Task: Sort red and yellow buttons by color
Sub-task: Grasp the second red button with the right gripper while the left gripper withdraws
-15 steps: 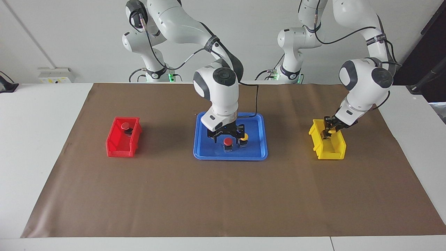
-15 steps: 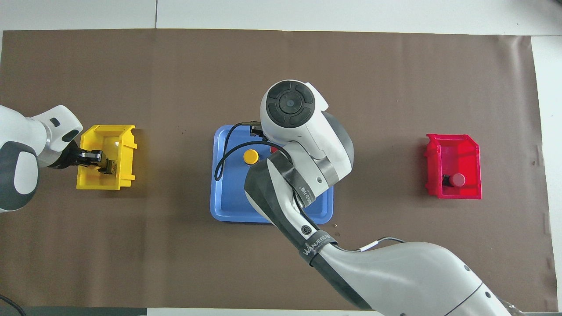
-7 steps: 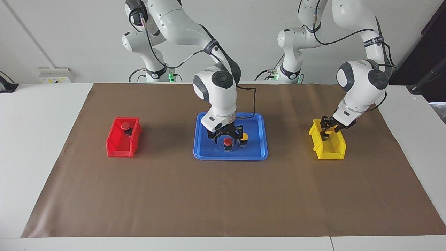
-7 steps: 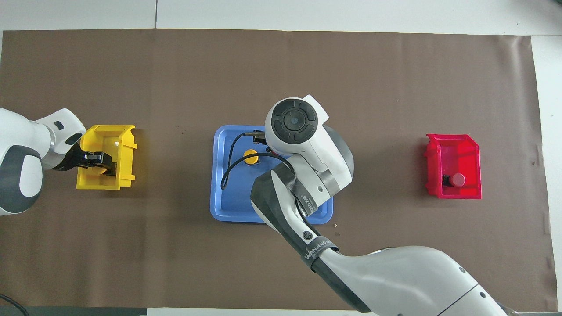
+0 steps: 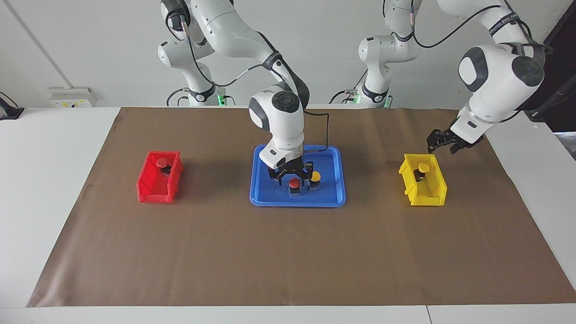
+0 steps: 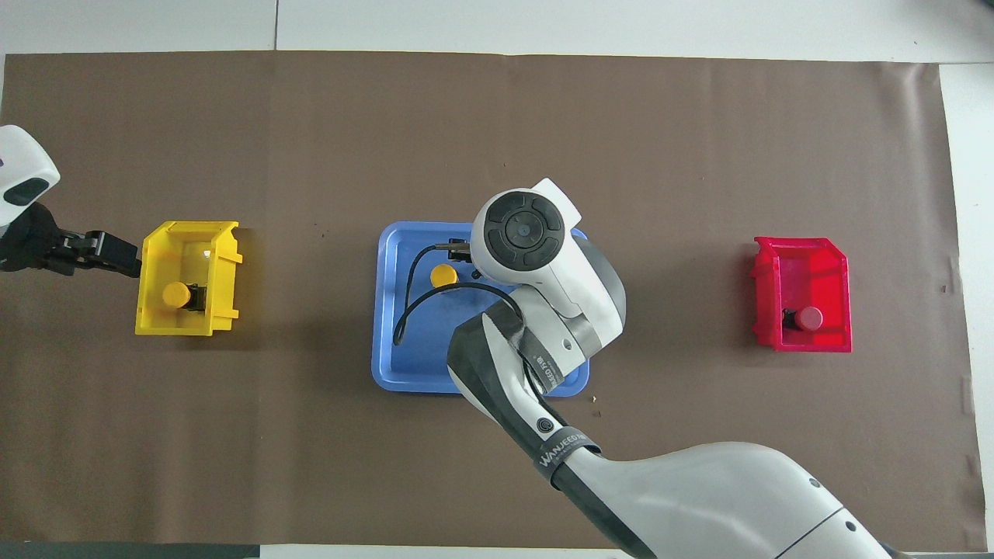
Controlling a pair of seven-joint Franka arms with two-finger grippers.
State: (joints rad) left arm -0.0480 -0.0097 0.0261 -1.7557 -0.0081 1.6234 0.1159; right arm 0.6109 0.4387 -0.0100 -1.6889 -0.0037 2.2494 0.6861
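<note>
One red button (image 5: 294,182) and one yellow button (image 5: 316,176) stand in the blue tray (image 5: 270,198). My right gripper (image 5: 291,175) is low over the tray, open, with a finger on either side of the red button. In the overhead view the right arm's hand hides that red button; the tray's yellow button (image 6: 444,275) shows. Another yellow button (image 5: 423,168) (image 6: 176,294) lies in the yellow bin (image 5: 433,194). My left gripper (image 5: 443,142) (image 6: 109,253) hangs open and empty above that bin's edge. A second red button (image 5: 161,162) (image 6: 811,317) lies in the red bin (image 5: 150,191).
The red bin (image 6: 804,256) sits at the right arm's end of the brown mat, the yellow bin (image 6: 190,233) at the left arm's end, and the blue tray (image 6: 404,365) between them. A black cable (image 6: 404,310) from the right hand loops over the tray.
The left gripper opened, left the yellow button in the yellow bin and rose away from it. The right gripper sank lower around the red button, its fingers narrowing.
</note>
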